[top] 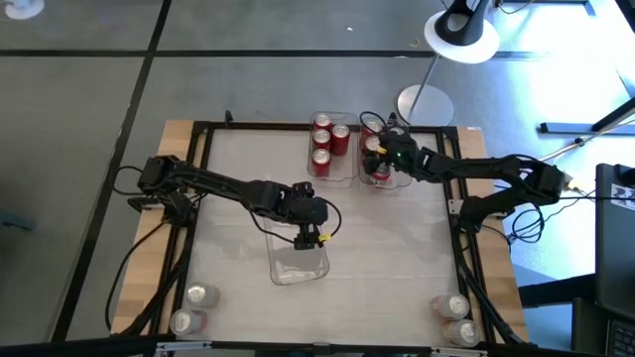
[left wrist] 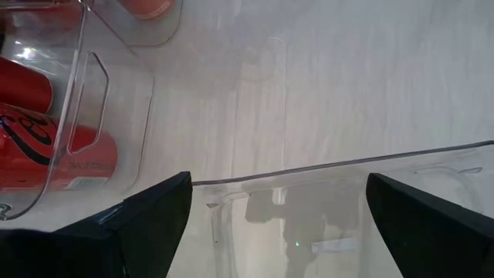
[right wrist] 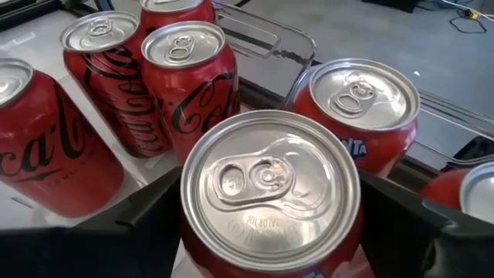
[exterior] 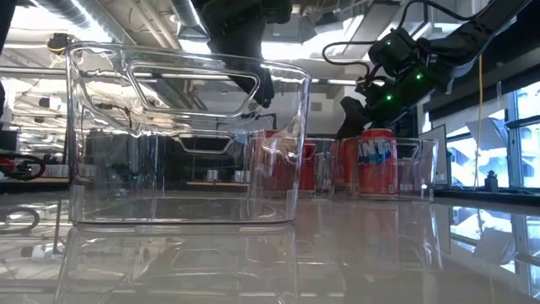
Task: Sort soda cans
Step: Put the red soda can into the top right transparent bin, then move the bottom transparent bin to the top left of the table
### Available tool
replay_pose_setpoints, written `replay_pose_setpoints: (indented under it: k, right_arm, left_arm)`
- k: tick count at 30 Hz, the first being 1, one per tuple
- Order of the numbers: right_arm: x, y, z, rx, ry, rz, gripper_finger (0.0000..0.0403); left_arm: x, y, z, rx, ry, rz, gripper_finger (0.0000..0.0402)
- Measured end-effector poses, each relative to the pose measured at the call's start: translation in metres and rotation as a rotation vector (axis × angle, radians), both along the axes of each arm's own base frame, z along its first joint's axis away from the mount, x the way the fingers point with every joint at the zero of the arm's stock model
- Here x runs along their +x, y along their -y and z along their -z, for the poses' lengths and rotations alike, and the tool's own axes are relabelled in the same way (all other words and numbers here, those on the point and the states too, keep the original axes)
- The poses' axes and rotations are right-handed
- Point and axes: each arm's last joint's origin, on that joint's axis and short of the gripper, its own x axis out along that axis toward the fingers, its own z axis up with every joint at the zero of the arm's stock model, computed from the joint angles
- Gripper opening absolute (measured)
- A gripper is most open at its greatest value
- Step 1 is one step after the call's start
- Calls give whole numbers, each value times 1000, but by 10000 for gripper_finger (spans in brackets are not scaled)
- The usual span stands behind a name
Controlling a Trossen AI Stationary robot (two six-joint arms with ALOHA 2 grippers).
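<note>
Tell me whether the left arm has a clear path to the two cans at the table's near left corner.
Probably yes. The left gripper hangs open over the empty bin, holding nothing, and only bare table lies between it and those cans.

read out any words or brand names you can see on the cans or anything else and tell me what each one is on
"Coca-Cola", in black script, partly cut off: red can in the right wrist view, and its neighbours.
"NT", part of a longer name: orange-red can in the low view.
"TA", end of a name on a blue patch: can beside the near one.
Small white print on a red can: too blurred to read.
Clear bin: no text.
</note>
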Motion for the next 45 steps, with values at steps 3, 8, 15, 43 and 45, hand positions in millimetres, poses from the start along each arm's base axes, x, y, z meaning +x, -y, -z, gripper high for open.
replay_pose_setpoints:
  k: [3, 8, 15, 43, 45]
  right_arm:
    - [0, 0, 1, 1, -5, -1, 311]
    - [1, 0, 1, -7, -1, -5, 312]
    - [1, 0, 2, -8, -5, -6, 312]
    - [2, 2, 8, -2, -18, 24, 377]
    - [2, 2, 7, -6, -10, 22, 384]
  left_arm:
    - [0, 0, 0, 0, 0, 0, 373]
    - [0, 0, 0, 0, 0, 0, 373]
    - [0, 0, 0, 0, 0, 0, 373]
    - [0, 0, 0, -5, -1, -9, 373]
    - [0, 0, 0, -5, -1, -9, 373]
